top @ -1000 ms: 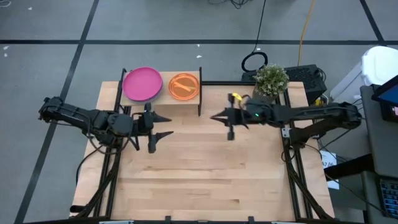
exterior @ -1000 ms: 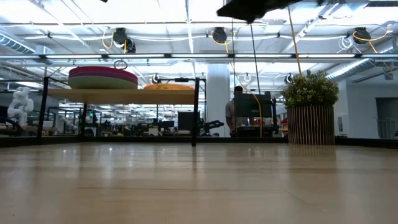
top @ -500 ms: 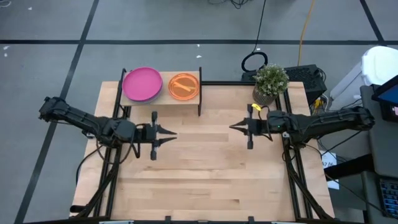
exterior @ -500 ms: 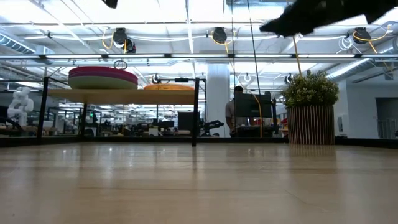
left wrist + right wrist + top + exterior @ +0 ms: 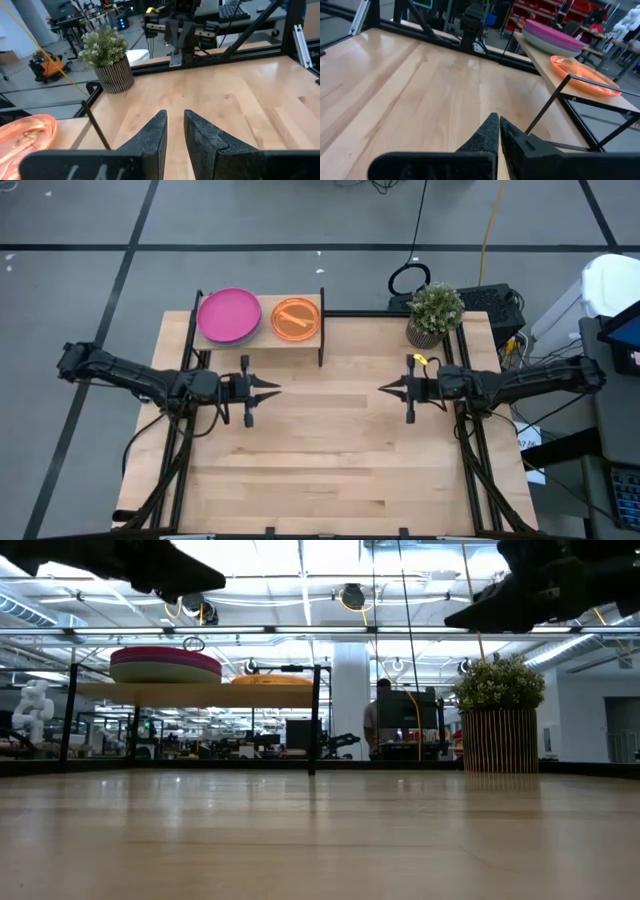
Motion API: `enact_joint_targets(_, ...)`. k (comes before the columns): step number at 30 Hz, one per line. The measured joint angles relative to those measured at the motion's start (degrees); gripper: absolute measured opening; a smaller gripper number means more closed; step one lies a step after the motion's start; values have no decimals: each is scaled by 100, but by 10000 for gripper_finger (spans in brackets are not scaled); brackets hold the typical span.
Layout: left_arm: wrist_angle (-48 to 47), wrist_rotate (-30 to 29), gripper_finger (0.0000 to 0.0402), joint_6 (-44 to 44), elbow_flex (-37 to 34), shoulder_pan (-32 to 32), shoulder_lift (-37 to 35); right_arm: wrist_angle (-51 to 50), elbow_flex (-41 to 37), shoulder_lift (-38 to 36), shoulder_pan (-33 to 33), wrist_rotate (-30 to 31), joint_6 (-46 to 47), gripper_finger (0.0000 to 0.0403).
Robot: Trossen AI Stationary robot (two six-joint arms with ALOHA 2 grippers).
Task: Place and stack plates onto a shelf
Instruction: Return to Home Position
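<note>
Left gripper (image 5: 275, 388) facing right gripper (image 5: 383, 389); potted plant (image 5: 434, 313) near

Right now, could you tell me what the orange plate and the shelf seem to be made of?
The orange plate looks like glossy translucent plastic: light seems to pass through it. The shelf seems a light, matte wood board on thin black legs, probably metal.

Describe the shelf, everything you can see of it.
The shelf is a small light-wood board raised level on thin black metal legs. It stands at the far edge of the table, left of centre. Its left half carries a stack of larger plates topped by a pink plate, and its right half carries an orange plate.
</note>
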Motion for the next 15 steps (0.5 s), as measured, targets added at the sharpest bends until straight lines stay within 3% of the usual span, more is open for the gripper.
enact_joint_targets(8,17,6,70,-113,-446,29,-473,1256,-785,-19,-2,10,-237,0)
enact_joint_targets(15,147,-1,70,-175,-944,29,-928,1388,-1029,-19,-4,450,-341,0)
